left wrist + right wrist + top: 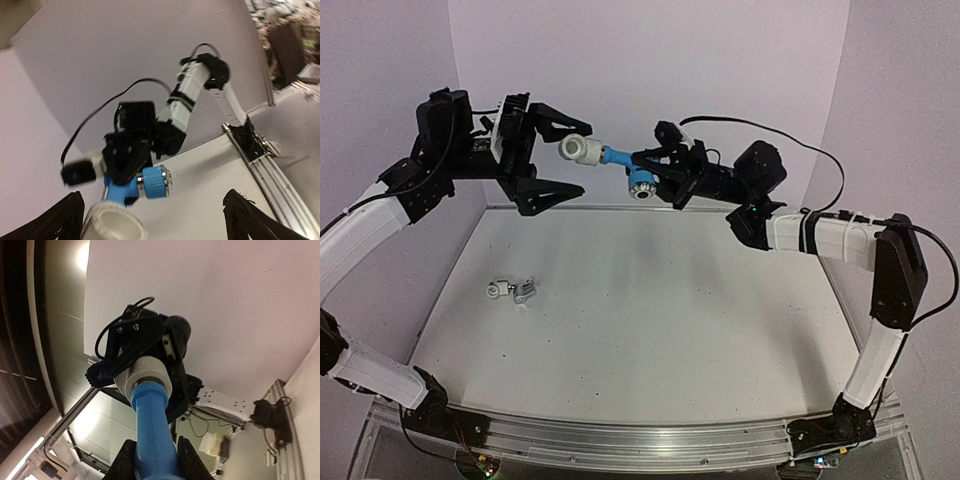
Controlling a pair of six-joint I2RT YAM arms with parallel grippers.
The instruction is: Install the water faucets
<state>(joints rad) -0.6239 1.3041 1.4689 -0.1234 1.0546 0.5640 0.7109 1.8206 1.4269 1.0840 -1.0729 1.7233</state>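
The light blue faucet (618,157) is held in the air above the table's far edge by my right gripper (655,170), which is shut on its body. It also shows in the right wrist view (150,420) and the left wrist view (152,182). A white fitting (578,150) sits on its threaded end (147,375). My left gripper (586,157) is open, its jaws wide apart around the fitting (115,222); one finger (110,365) lies close by it. The silver faucet (526,290) lies on the table at the left.
A second small white fitting (498,291) lies against the silver faucet. The white table (650,330) is bounded by purple walls at the back and sides and by an aluminium rail (640,440) at the near edge.
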